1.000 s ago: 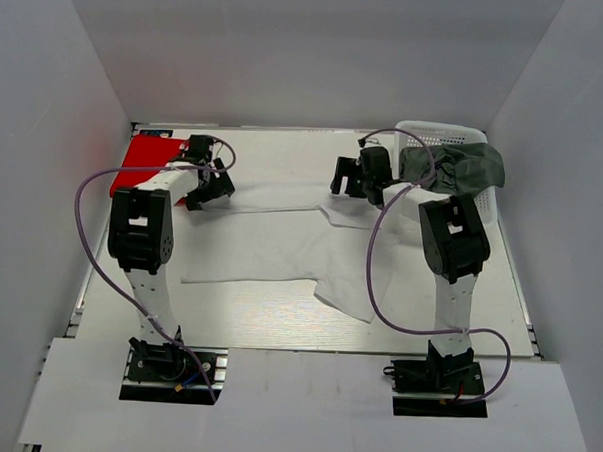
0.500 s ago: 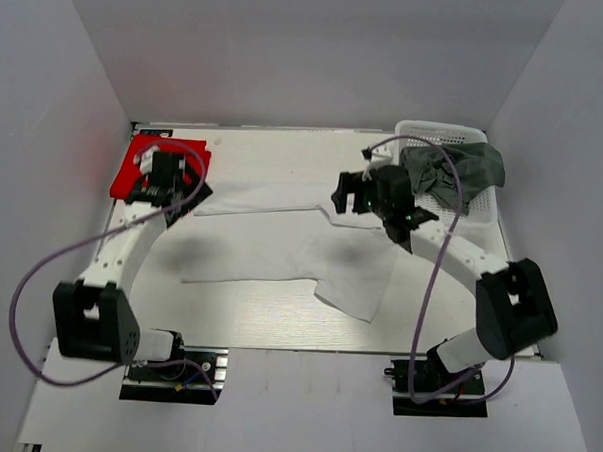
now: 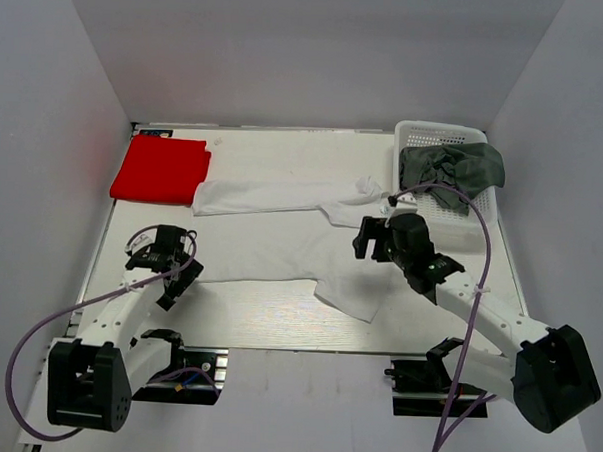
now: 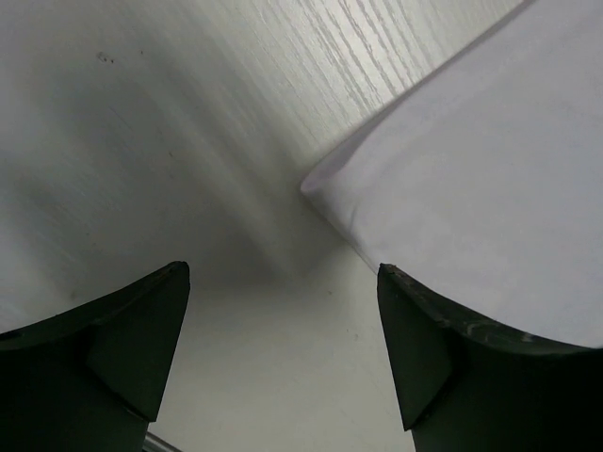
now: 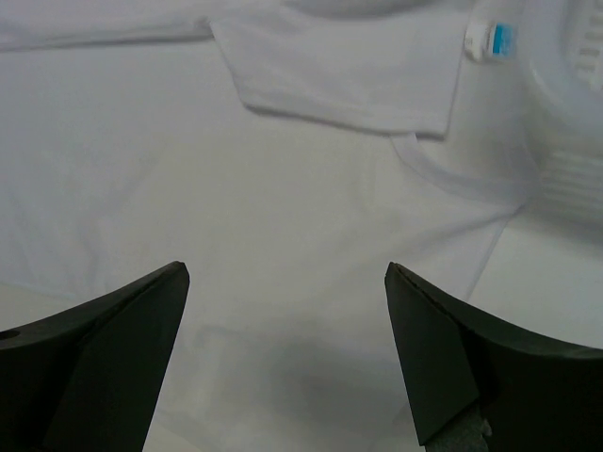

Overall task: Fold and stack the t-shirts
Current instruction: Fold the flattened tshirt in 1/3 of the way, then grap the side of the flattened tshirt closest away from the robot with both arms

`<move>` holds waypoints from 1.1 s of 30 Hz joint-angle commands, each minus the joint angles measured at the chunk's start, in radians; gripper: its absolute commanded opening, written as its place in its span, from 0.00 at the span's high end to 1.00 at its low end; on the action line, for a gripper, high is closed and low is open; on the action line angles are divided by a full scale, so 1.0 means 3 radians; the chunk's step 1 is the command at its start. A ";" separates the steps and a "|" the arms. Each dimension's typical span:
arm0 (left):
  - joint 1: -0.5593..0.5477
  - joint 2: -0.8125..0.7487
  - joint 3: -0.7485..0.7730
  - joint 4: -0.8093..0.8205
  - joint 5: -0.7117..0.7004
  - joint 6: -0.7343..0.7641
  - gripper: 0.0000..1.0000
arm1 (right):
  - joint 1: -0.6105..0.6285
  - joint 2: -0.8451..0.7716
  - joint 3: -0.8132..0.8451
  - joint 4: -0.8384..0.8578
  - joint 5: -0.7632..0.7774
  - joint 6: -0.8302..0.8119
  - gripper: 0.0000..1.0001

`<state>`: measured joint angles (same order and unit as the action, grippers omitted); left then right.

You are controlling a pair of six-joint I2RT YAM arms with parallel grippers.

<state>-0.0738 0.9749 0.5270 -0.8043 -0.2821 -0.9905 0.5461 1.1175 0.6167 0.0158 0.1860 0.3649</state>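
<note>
Top external view gives me the whole table [image 3: 278,315]. The white t-shirt [image 3: 281,240] lies spread flat across the middle, its far part folded over into a long band and one sleeve pointing toward the near edge. The red t-shirt [image 3: 160,170] sits folded flat in the far left corner, just beside the far left end of the white one. The dark grey-green t-shirt [image 3: 454,168] is bunched in the white basket [image 3: 441,128] at the far right, with part of it draped over the right rim.

My left gripper [image 3: 179,276] is low at the near left corner of the white t-shirt. On the left wrist camera I see its fingers spread wide and holding nothing, with bare table under the gap and the shirt's corner pointing in from the right. I can't say from these views whether the fingertips touch the table.

My right gripper [image 3: 366,239] is over the right part of the white t-shirt, well short of the basket. Its wrist camera shows both fingers wide apart and empty, smooth white cloth beneath them, a folded edge further on, and a small blue-and-white label [image 5: 490,40] at the top right.
</note>
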 commanded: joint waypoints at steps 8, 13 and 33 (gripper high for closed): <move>0.0006 0.0584 0.0033 0.0508 -0.0144 -0.0094 0.45 | 0.0266 -0.0274 -0.0358 -0.0651 -0.0185 0.0226 0.10; 0.0006 0.0856 0.0033 0.0667 -0.0031 -0.0094 0.94 | 0.0526 -0.0223 -0.0444 -0.0830 -0.0272 0.0134 0.10; 0.0006 0.0432 0.0002 0.0835 -0.0026 0.0157 1.00 | 0.1396 0.0605 -0.0179 -0.1418 0.0331 0.0732 0.44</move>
<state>-0.0738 1.1252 0.5228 -0.5735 -0.2798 -0.9581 0.9581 1.2545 0.5751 -0.4015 0.2592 0.5209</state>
